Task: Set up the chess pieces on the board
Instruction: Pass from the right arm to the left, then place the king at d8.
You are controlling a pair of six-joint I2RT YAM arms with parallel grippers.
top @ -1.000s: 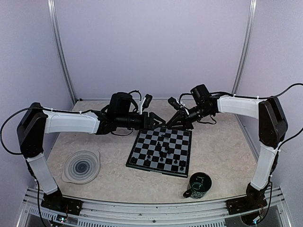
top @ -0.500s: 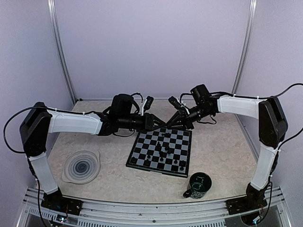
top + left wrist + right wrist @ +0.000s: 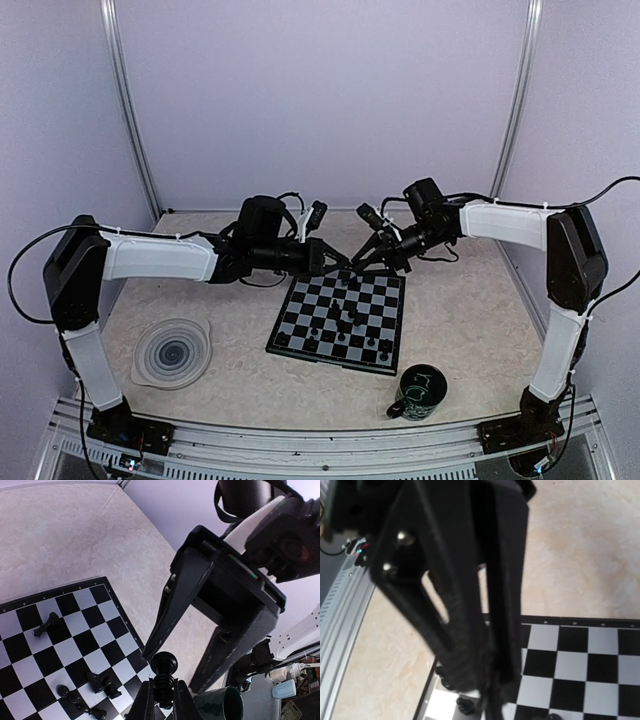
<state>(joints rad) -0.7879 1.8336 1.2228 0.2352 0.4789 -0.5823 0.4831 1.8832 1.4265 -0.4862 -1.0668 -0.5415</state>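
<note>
My left gripper [image 3: 164,689] is shut on the stem of a black chess piece [image 3: 164,666], held above the far edge of the board [image 3: 30,665]. The right gripper [image 3: 361,262] meets it tip to tip; its two fingers [image 3: 170,605] stand apart on either side of the piece's head, open. Other chess pieces [image 3: 350,318] are scattered over the middle and near rows of the board [image 3: 300,300], and one [image 3: 47,624] lies on its side. The right wrist view is blurred and mostly filled by dark gripper parts over the board's corner [image 3: 600,660].
A dark green mug [image 3: 419,392] stands off the board's near right corner and shows in the left wrist view as well [image 3: 222,705]. At the near left lies a round grey spiral plate [image 3: 172,352]. Purple walls enclose the table.
My left gripper has closed on the piece that the right gripper held out. The right gripper's fingers have spread apart. Both arms have stayed over the board's far edge.
</note>
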